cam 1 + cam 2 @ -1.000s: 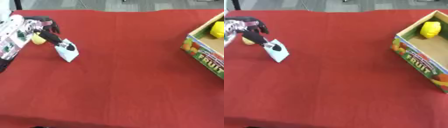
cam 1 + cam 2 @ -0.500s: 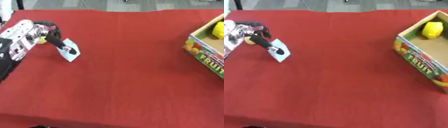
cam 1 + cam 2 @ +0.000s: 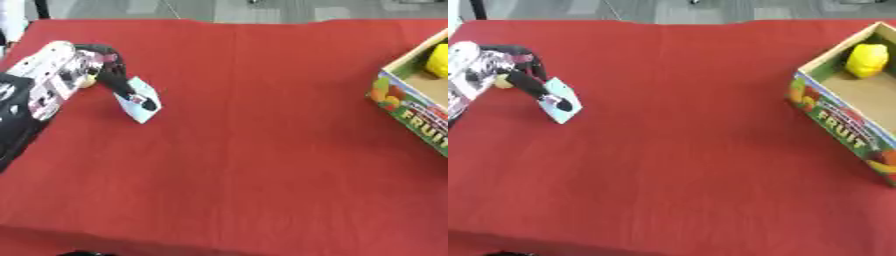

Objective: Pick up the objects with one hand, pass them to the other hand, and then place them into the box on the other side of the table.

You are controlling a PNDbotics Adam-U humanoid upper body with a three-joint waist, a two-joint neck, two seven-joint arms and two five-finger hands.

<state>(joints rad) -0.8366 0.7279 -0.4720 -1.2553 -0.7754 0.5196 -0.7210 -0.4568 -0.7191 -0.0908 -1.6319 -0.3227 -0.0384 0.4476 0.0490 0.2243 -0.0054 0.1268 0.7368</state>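
At the upper left of the frame my left hand (image 3: pixel 66 75) is at the pale blue packet (image 3: pixel 138 99) with open fingers, while the box (image 3: pixel 846 117) lies far right, so I need the unseen right hand.

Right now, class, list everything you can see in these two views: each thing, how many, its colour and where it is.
Cloth: one, red, covering the table.
Box: one, cardboard with fruit print and the word FRUIT, right side, open top.
Yellow object: one, yellow, inside the box at its far end.
Packet: one, pale blue-white, flat, far left, on the table at the left hand.
Small yellow thing: one, partly hidden behind the hand; I cannot tell what it is.
Left hand: one, black and silver, far left, fingers open at the packet.
Right hand: not in view.
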